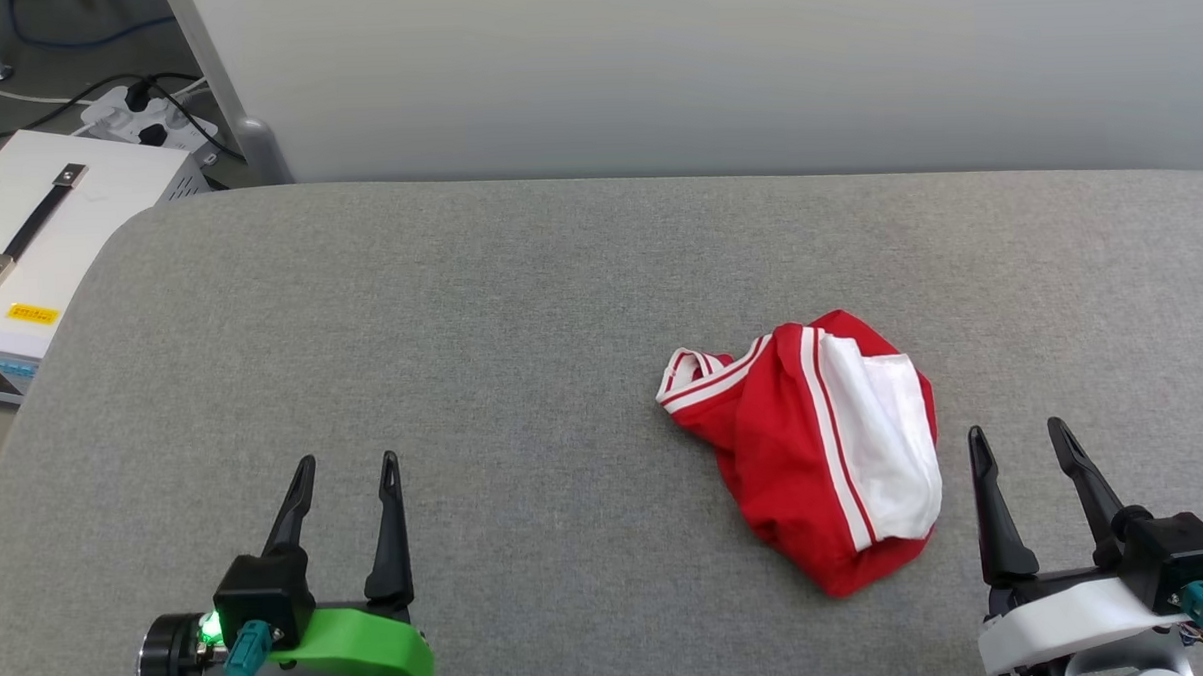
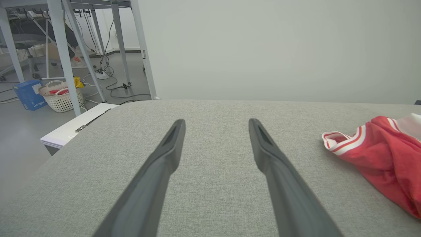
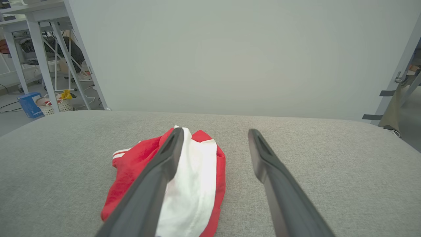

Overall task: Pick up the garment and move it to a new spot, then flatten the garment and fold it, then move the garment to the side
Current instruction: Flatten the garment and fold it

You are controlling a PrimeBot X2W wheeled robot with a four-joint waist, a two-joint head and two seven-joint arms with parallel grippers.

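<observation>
You see the garment (image 1: 816,451) crumpled right of centre in the head view, much of it hidden in its own folds. The left wrist view's right edge cuts it off. At lower left the left gripper (image 1: 349,459) and at lower right the right gripper (image 1: 1015,427) gape empty.

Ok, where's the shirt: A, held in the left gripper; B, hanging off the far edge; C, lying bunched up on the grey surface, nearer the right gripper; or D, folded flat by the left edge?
C: the shirt lies crumpled on the grey surface, just beside the open right gripper and well away from the open left gripper, touching neither.
</observation>
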